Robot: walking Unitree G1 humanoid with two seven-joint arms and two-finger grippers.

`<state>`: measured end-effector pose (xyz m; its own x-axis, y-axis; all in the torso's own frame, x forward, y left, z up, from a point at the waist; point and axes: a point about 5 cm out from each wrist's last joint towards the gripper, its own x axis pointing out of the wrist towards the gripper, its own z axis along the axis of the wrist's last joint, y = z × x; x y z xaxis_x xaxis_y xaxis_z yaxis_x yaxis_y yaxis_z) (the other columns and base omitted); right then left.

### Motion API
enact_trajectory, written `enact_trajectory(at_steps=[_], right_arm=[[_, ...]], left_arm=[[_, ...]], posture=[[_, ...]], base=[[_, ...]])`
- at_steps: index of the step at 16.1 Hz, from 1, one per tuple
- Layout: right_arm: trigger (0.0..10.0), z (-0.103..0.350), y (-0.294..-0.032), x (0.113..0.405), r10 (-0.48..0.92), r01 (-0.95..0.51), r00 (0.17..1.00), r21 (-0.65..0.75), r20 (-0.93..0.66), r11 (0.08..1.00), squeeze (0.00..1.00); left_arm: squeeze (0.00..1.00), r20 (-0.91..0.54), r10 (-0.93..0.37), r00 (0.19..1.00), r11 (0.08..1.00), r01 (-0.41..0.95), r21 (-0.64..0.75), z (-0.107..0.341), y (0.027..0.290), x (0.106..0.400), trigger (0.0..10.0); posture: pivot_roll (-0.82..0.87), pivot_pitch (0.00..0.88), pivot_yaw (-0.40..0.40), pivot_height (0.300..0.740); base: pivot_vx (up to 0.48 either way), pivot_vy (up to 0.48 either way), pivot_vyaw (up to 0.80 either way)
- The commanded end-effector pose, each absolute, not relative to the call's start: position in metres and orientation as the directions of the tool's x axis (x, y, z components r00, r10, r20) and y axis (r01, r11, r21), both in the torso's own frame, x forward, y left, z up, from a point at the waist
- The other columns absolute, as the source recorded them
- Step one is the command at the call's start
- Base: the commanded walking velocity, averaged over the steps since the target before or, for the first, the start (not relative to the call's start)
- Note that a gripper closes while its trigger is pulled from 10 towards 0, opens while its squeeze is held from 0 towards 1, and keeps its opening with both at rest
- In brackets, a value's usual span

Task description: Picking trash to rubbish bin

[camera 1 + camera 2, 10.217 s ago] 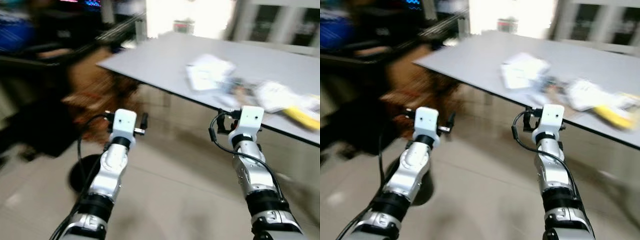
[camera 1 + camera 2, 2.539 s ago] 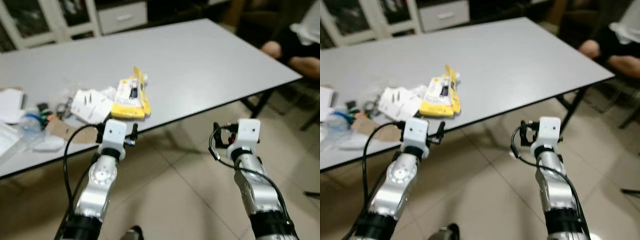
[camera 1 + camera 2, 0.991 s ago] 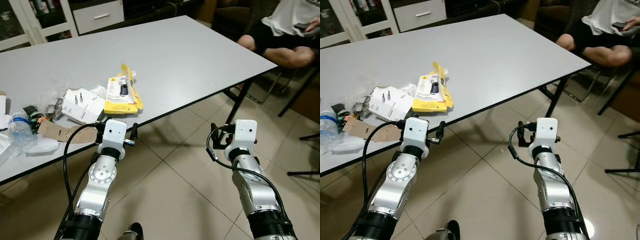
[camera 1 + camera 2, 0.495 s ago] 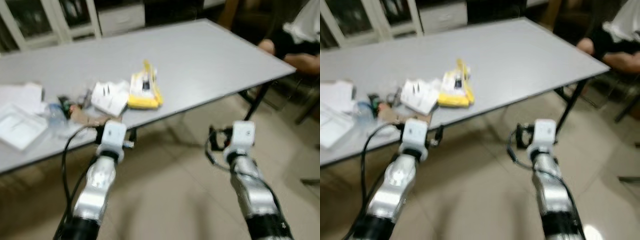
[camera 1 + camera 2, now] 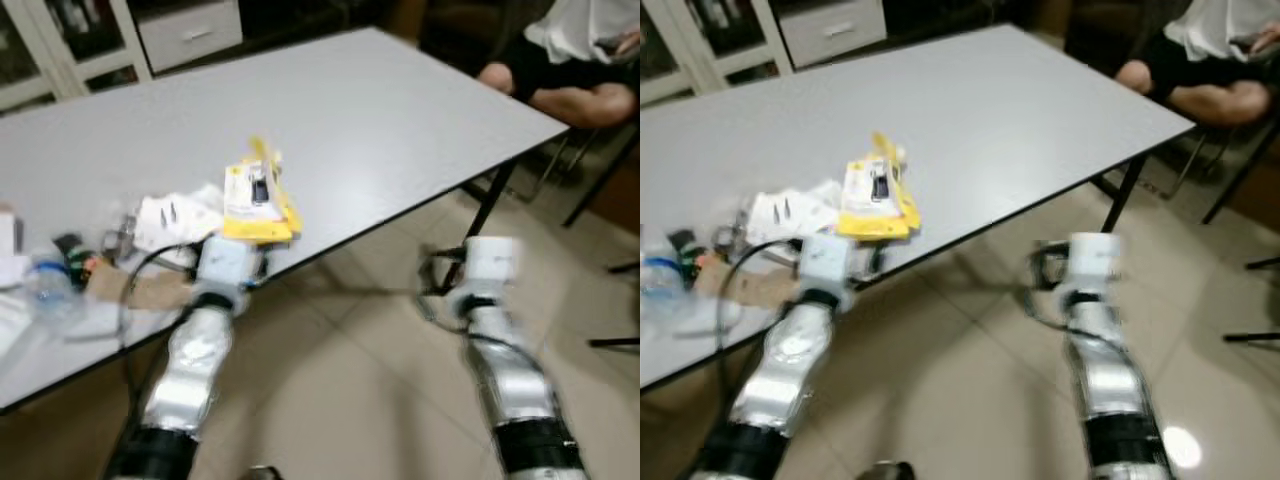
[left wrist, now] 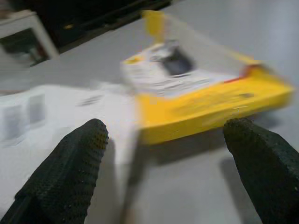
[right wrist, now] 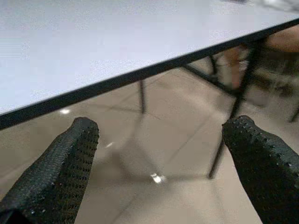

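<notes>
so the robot's shuffled closer and swung a bit since a second ago, and everything's smeared with motion blur, which tells me it's mid-step rather than settled. the big change is that the left gripper [image 6: 163,154] has come right up to the edge of the long pale grey table [image 5: 400,120], and the flat yellow blister pack with a white printed card [image 5: 256,195] now sits just past it at about 12 o'clock from the wrist, between the two spread black fingers [image 6: 70,163] in the left wrist view. those fingers are wide apart and holding nothing. the right gripper [image 7: 159,172] is also spread wide and empty, hanging over the beige tiled floor [image 5: 360,390] below the table edge, nowhere near any trash. the rest of the litter, white leaflets [image 5: 170,218], a clear plastic bottle [image 5: 45,278] and a brown cardboard strip [image 5: 140,290], trails off toward 9 o'clock from the yellow pack. a seated person [image 5: 575,60] is over at 2 o'clock. my read: approach is nearly done, grabbing hasn't started, and i can't spot a rubbish bin yet.
</notes>
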<state>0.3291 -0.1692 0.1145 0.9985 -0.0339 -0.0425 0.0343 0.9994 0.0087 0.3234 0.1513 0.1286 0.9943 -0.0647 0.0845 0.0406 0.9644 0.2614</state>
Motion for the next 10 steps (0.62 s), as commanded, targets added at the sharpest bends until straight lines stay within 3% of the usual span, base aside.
enact_trajectory(at_steps=[1,10], right_arm=[[10.0,0.1114,-0.1806,0.3253,-0.066,0.066,0.996,0.004,-0.054,0.998,0.0],[10.0,0.11,-0.1785,0.3246,-0.06,0.06,0.996,0.006,-0.059,0.998,0.0]], left_arm=[[0.0,0.093,-0.084,0.992,0.967,0.059,0.247,0.1293,0.1445,0.3221,10.0],[0.0,0.096,-0.094,0.991,0.971,0.07,0.229,0.129,0.1431,0.3204,10.0]], posture=[[-0.02,0.164,0.022,0.74],[-0.02,0.167,0.022,0.74]], base=[[0.0,0.0,0.0],[0.0,0.0,0.0]])
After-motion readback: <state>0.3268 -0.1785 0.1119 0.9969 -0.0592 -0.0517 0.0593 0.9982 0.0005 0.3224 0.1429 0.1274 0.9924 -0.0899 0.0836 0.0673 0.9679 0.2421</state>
